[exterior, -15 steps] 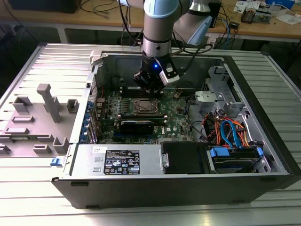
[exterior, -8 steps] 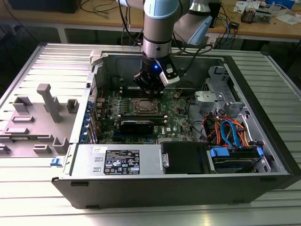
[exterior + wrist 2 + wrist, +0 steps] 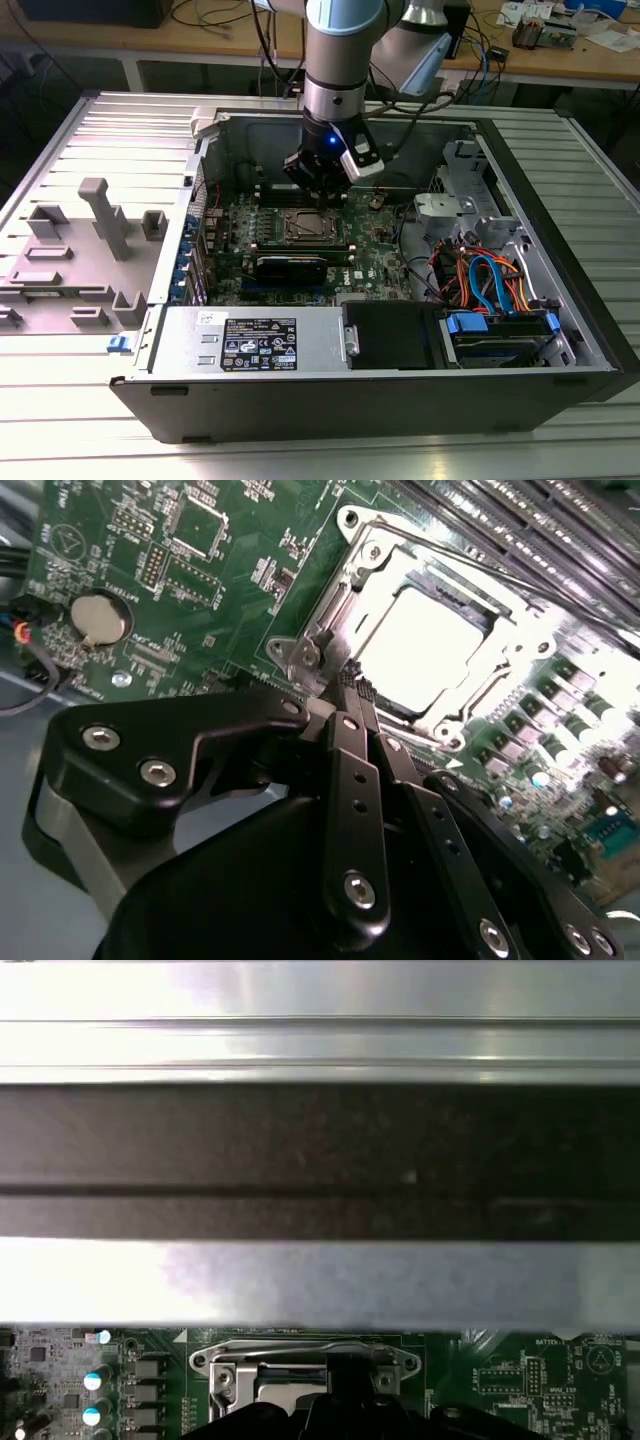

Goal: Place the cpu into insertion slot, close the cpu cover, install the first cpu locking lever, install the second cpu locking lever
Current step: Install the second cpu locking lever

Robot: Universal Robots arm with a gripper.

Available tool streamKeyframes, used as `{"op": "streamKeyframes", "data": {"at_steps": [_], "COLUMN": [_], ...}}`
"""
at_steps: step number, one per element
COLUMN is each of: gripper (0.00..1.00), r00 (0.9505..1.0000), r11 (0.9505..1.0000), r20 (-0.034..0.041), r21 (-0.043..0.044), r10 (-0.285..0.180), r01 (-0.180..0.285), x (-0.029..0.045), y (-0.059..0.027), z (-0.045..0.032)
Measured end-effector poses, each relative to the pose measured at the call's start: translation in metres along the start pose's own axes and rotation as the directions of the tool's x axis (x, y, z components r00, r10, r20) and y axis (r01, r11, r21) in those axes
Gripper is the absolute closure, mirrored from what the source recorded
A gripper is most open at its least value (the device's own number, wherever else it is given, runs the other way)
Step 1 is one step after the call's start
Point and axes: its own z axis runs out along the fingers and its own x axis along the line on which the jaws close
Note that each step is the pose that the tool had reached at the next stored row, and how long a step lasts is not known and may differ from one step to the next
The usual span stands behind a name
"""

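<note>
1. An open computer case (image 3: 560, 330) is lying on its side on a ribbed grey metal table (image 3: 90, 150); wooden benches (image 3: 200, 45) carrying cables are running along the back of the room.

2. The green motherboard (image 3: 370, 255) is lying flat on the case floor. In the exterior view, the insertion slot (image 3: 309, 228) is sitting near the board's centre, directly at 6 o'clock from the arm's wrist.

3. The arm (image 3: 335, 70) is reaching down into the case. In the second wrist view, the gripper (image 3: 347, 685) is showing its fingers (image 3: 352, 770) pressed together, with nothing visible between them; their tips are lying just beside a corner of the socket frame.

4. The cpu (image 3: 425, 640) is sitting in the insertion slot, its pale metal top showing through the window of the cpu cover (image 3: 345, 605), which is lying flat over it. A thin wire locking lever (image 3: 470, 555) is running along one edge of the frame.

5. In the first wrist view, the cpu cover (image 3: 305, 1360) is appearing beyond the dark gripper body, with the case wall (image 3: 320, 1160) behind it.

6. A coin cell battery (image 3: 97, 617) is sitting on the board, well apart from the socket.

7. In the exterior view, a long black card (image 3: 290, 265) is lying at 6 o'clock from the socket, the power supply (image 3: 255, 340) at 6 o'clock from that, and a drive bay with blue and orange cables (image 3: 490, 275) at 3 o'clock.

8. Grey plastic fixtures (image 3: 100, 215) are standing on the table at 9 o'clock from the case.
</note>
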Motion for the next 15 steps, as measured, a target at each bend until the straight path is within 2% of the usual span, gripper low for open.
{"op": "streamKeyframes", "data": {"at_steps": [5,7,12,15], "gripper": [0.89,0.89,0.89,0.89], "r00": [1.0000,1.0000,1.0000,1.0000], "r11": [1.0000,1.0000,1.0000,1.0000], "r20": [-0.0001,-0.0002,-0.0001,-0.0002], "r21": [0.0054,0.0069,0.0076,0.0078], "r10": [0.000,0.000,0.000,0.000], "r01": [0.000,0.000,0.000,0.000], "x": [0.0001,0.0001,0.0001,0.0002], "y": [-0.0014,-0.0023,-0.0051,-0.0099], "z": [-0.0141,-0.0168,-0.0178,-0.0178]}}
